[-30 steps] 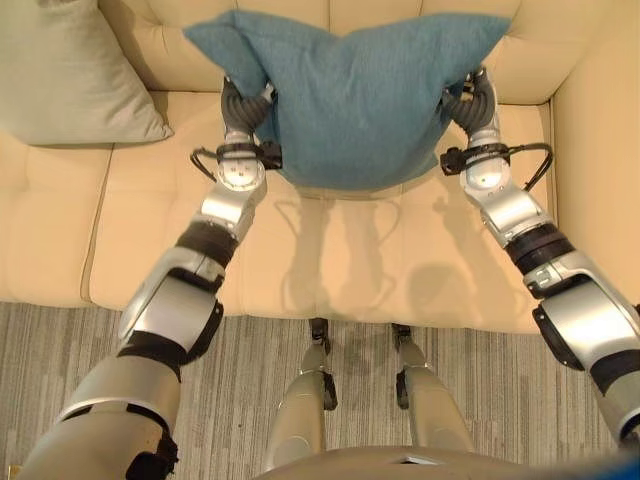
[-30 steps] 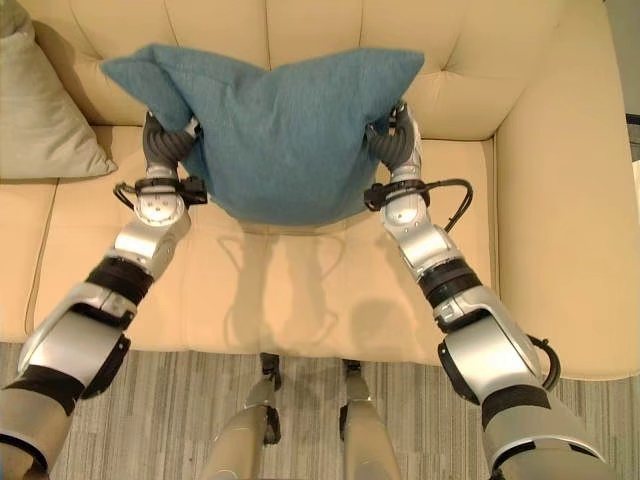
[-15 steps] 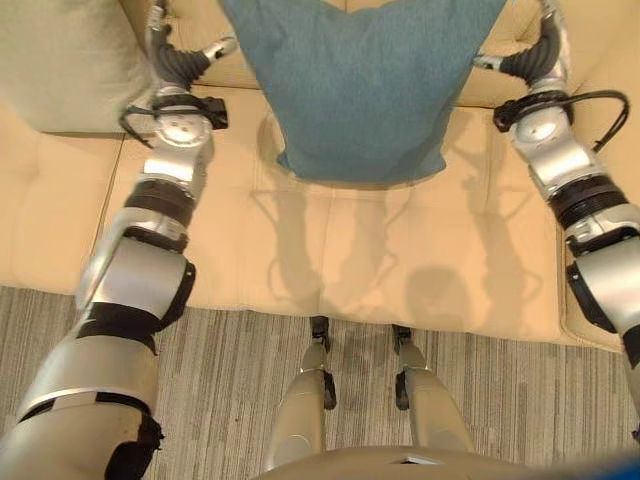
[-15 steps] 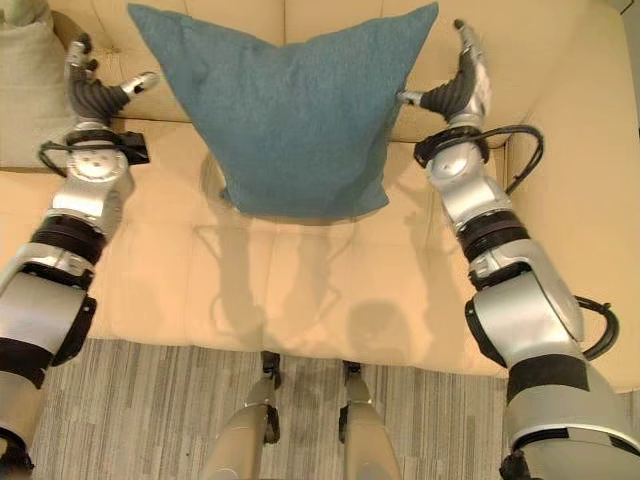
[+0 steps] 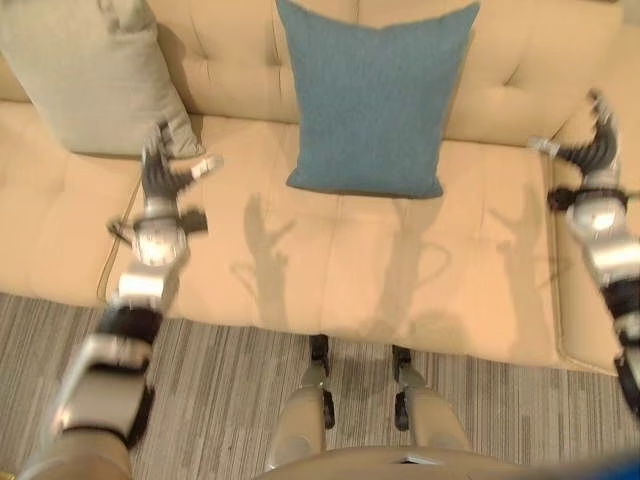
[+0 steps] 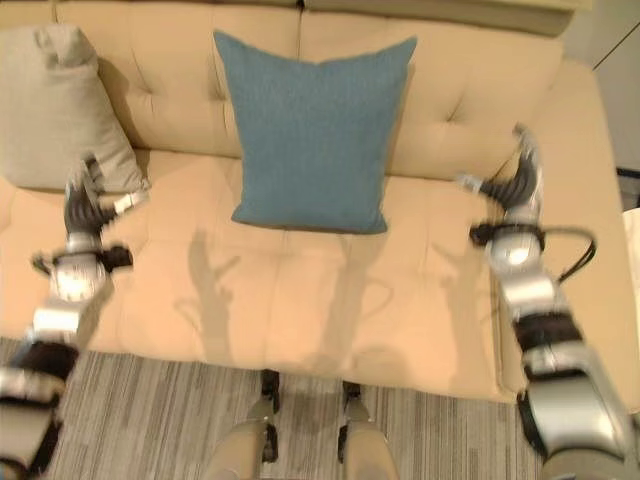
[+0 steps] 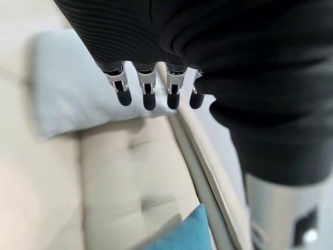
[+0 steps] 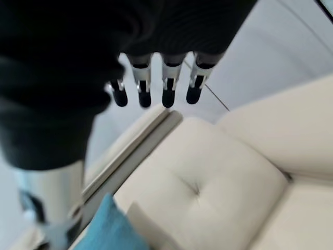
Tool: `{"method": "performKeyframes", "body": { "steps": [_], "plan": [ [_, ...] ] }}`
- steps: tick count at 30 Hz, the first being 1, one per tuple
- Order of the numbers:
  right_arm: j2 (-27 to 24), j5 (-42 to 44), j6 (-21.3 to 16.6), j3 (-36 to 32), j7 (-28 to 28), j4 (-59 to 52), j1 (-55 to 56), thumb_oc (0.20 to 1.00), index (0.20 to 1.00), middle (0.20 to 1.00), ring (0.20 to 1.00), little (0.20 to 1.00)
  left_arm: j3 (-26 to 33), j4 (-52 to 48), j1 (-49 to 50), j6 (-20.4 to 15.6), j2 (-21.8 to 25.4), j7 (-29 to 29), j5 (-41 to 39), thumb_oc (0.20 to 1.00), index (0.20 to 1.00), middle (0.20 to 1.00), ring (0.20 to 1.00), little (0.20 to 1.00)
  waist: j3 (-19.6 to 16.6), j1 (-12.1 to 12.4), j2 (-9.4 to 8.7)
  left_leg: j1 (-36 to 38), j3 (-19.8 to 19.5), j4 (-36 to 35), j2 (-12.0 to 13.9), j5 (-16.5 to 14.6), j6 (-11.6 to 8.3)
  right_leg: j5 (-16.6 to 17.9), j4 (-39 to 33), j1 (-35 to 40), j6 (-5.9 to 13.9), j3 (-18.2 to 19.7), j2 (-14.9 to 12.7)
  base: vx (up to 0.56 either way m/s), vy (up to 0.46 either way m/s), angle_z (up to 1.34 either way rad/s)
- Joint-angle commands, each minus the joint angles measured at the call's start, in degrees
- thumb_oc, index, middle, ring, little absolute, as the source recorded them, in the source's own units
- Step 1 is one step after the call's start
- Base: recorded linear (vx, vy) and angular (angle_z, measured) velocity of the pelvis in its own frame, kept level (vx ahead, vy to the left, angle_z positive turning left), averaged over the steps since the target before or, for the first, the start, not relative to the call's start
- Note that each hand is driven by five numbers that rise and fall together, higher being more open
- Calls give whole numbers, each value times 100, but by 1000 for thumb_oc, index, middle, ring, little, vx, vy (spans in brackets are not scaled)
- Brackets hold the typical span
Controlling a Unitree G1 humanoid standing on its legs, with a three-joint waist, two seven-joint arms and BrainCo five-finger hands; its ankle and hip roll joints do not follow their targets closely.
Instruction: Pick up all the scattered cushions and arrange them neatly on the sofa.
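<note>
A cushion (image 6: 312, 132) is standing on the sofa (image 6: 330, 300) seat, in the middle, leaning back against the backrest. Another cushion (image 6: 55, 105) is sitting far to the left of it, also leaning on the backrest. The left hand (image 6: 85, 208) is hanging just in front of that left cushion, with fingers spread wide. The right hand (image 6: 515, 185) is hanging near the sofa's right arm, well apart from the middle cushion, fingers spread too. The floor (image 6: 150, 410) is lying in front of the sofa.

Blue cushion (image 6: 312, 135) upright vs sofa (image 6: 330, 300) backrest at centre, grey cushion (image 6: 55, 110) leaning on backrest left of blue one, left hand (image 6: 85, 205) & right hand (image 6: 515, 185) both empty w/ fingers spread, over seat's left & right edges.
</note>
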Motion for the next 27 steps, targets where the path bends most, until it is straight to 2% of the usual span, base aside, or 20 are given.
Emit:
{"method": "performKeyframes", "body": {
  "steps": [1, 2, 3, 4, 5, 6, 7, 10, 16, 19, 20, 22, 23, 24, 26, 27],
  "plan": [
    [-170, -512, -232, -54, 352, 167, 357, 1000, 1000, 1000, 1000, 1000, 66, 334, -8, -119, 24, -353, 567, 1000, 1000, 1000, 1000, 1000, -352, 138, -159, 383, -171, 31, 124, -464, -270, -255, 25, 385, 473, -426, -419, 51, -57, 12],
    [-20, -688, -229, -264, 540, 161, 904, 1000, 1000, 1000, 1000, 1000, 246, 424, 589, -31, -191, -504, 799, 1000, 1000, 1000, 1000, 1000, -371, 142, -170, 527, -186, 31, 137, -486, -259, -304, 25, 546, 456, -470, -396, 37, -55, 13],
    [40, -841, -212, -279, 604, 121, 1113, 1000, 1000, 1000, 1000, 1000, 359, 453, 896, 30, -375, -627, 699, 1000, 1000, 1000, 1000, 1000, -375, 147, -169, 618, -195, 31, 145, -497, -244, -339, 25, 665, 437, -495, -377, 23, -80, 7],
    [285, -941, -244, -311, 757, 351, 1411, 1000, 1000, 1000, 1000, 1000, 307, 855, 1147, 129, -475, -738, 1139, 1000, 1000, 1000, 1000, 1000, -392, 152, -168, 763, -195, 31, 165, -487, -240, -358, 25, 844, 435, -514, -354, -33, -71, 2],
    [470, -987, -211, -285, 867, 468, 1567, 1000, 1000, 1000, 1000, 1000, 398, 1172, 1440, 225, -791, -846, 999, 1000, 1000, 1000, 1000, 1000, -403, 155, -168, 884, -191, 31, 186, -494, -227, -385, 25, 993, 409, -526, -337, -60, -64, 9],
    [694, -1066, -213, -219, 956, 855, 1707, 1000, 1000, 1000, 1000, 1000, 387, 1679, 1586, 294, -1010, -904, 1189, 1000, 1000, 1000, 1000, 1000, -446, 172, -152, 995, -189, 31, 201, -507, -216, -427, 25, 1120, 393, -538, -312, -57, -49, 14],
    [772, -1102, -197, -196, 1004, 951, 1765, 1000, 1000, 1000, 1000, 1000, 412, 1903, 1667, 355, -1124, -940, 1207, 1000, 1000, 1000, 1000, 1000, -459, 182, -152, 1050, -187, 31, 207, -520, -204, -452, 25, 1175, 384, -549, -298, -71, -41, 8],
    [1179, -1363, -139, 233, 1211, 2199, 1898, 1000, 1000, 1000, 1000, 1000, 249, 4038, 1591, 586, -1561, -1170, 1716, 1000, 1000, 1000, 1000, 1000, -572, 192, -155, 1370, -194, 60, 248, -576, -178, -589, 99, 1480, 331, -522, -241, -65, -50, 5],
    [1433, -1394, -47, 349, 1295, 3053, 1984, 1000, 1000, 1000, 1000, 1000, 94, 4526, 1620, 684, -1688, -1197, 1901, 1000, 1000, 1000, 1000, 1000, -576, 191, -129, 1519, -283, 224, 312, -608, -175, -839, 448, 1621, 215, -481, -172, -54, -48, 1],
    [1619, -1139, -6, 207, 1250, 3506, 2044, 1000, 1000, 1000, 1000, 1000, -40, 4567, 1437, 704, -1695, -1200, 1877, 1000, 1000, 1000, 1000, 1000, -469, 119, -138, 1193, -435, 468, 418, -431, -330, -957, 471, 1636, 67, -562, -59, -235, -161, 21],
    [1686, -991, 33, 151, 1200, 3685, 2042, 1000, 1000, 1000, 1000, 1000, -161, 4507, 1294, 706, -1702, -1186, 1864, 1000, 1000, 1000, 1000, 1000, -331, 80, -174, 794, -452, 941, 427, -276, -414, -939, 412, 1625, -14, -634, -36, -291, -141, 76],
    [1700, -922, 62, 166, 1183, 3764, 2007, 1000, 1000, 1000, 1000, 1000, -264, 4494, 1168, 700, -1730, -1190, 1909, 1000, 1000, 1000, 1000, 1000, -188, 27, -256, 506, -371, 1585, 332, -474, -356, -878, 420, 1515, -73, -690, -102, -320, -88, 106],
    [1720, -928, 95, 215, 1184, 3890, 1956, 1000, 1000, 1000, 1000, 1000, -285, 4552, 1143, 718, -1775, -1198, 1986, 1000, 1000, 1000, 1000, 1000, -136, 22, -347, 533, -349, 2205, 167, -969, -221, -743, 421, 1413, -80, -674, -193, -277, -4, 75],
    [1722, -937, 102, 222, 1199, 3940, 1952, 1000, 1000, 1000, 1000, 1000, -306, 4661, 1180, 730, -1827, -1224, 2098, 1000, 1000, 1000, 1000, 1000, -191, -7, -391, 748, -419, 2424, -3, -1333, -143, -623, 394, 1320, -56, -596, -225, -210, 37, 36],
    [1740, -964, 102, 221, 1220, 3934, 1959, 1000, 1000, 1000, 1000, 1000, -312, 4704, 1213, 740, -1879, -1246, 2148, 1000, 1000, 1000, 1000, 1000, -276, -79, -387, 999, -557, 2378, -159, -1486, -111, -518, 393, 1173, -19, -533, -248, -85, 68, 1],
    [1737, -964, 102, 221, 1220, 3933, 1961, 1000, 1000, 1000, 1000, 1000, -312, 4704, 1214, 740, -1881, -1246, 2149, 1000, 1000, 1000, 1000, 1000, -267, -73, -379, 1012, -554, 2383, -149, -1498, -112, -520, 392, 1185, -20, -529, -239, -67, 88, 5]
  ]
}}
